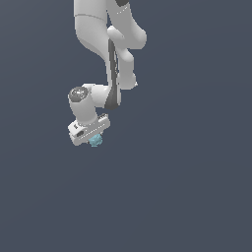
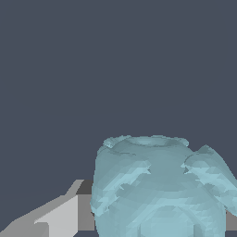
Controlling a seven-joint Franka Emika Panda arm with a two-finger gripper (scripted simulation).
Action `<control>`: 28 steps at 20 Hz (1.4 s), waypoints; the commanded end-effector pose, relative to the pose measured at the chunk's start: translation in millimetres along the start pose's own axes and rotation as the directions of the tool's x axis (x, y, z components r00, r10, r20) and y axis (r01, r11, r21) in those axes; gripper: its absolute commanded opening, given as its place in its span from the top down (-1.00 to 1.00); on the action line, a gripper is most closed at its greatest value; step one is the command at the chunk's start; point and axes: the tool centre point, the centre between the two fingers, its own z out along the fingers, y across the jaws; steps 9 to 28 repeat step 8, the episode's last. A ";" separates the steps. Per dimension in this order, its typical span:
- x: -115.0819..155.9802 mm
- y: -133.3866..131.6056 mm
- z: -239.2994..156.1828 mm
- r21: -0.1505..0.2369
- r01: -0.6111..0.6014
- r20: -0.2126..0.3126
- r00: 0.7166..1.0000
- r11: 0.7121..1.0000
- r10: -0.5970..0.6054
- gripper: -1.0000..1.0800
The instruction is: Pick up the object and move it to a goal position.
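Teal object [image 1: 95, 141] within gripper [image 1: 92, 140]

No text, label, brand, number or sign can be read in either view. The white, smooth-shelled robot arm [image 1: 110, 54] bears no legible marking, and neither does its white gripper [image 1: 90, 133]. The small dark patch on the gripper body is too small to make out as any character. The pale teal-blue, knobbly round lump [image 2: 159, 190], right against the gripper's grey finger [image 2: 60, 215], carries no print on its bumpy surface. The flat dark blue-grey background [image 1: 197, 197] around the arm is unmarked.
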 end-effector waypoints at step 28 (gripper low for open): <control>-20.3 20.3 -0.3 0.000 0.002 0.000 1.000 1.000 -0.002 1.00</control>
